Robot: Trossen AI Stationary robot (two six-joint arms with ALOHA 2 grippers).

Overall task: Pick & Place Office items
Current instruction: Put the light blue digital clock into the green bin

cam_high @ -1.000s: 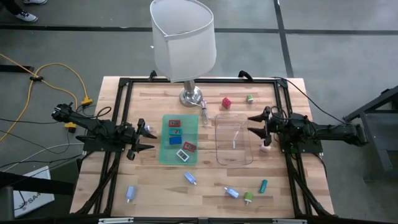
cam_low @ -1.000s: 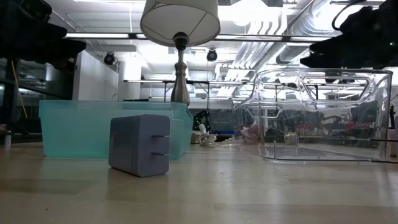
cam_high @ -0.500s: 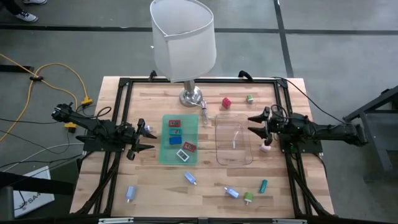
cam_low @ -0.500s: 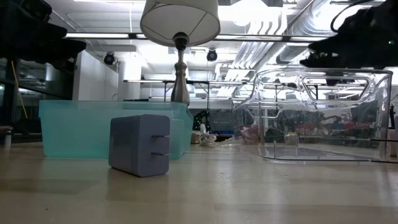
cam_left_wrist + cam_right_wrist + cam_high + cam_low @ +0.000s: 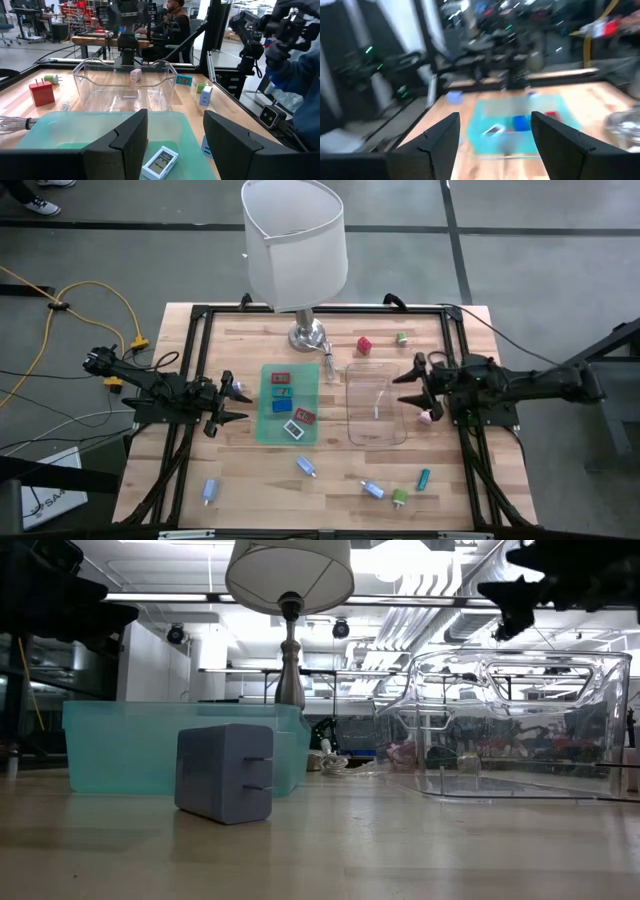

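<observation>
Small office items lie scattered on the wooden table: a red cube (image 5: 364, 344) and a green piece (image 5: 401, 338) at the far side, a pink piece (image 5: 427, 418) by the right arm, and teal (image 5: 424, 477) and light blue (image 5: 372, 490) pieces near the front. Several flat ones lie in the green bin (image 5: 290, 403). My left gripper (image 5: 238, 402) stands open just left of the bin, holding nothing. My right gripper (image 5: 408, 383) hangs open above the right edge of the clear tray (image 5: 376, 402), holding nothing. A grey-blue plug cube (image 5: 224, 773) rests flat on the table near the front.
A table lamp (image 5: 296, 250) with a wide white shade stands at the far middle, its base (image 5: 308, 336) just behind the bin. A black frame (image 5: 200, 320) rims the table. Another light blue piece (image 5: 209, 490) lies at the front left. A person sits beyond the table.
My right gripper has risen and shifted a little toward the table's left, over the clear tray's edge, staying open. The pink piece beside it stays on the table.
</observation>
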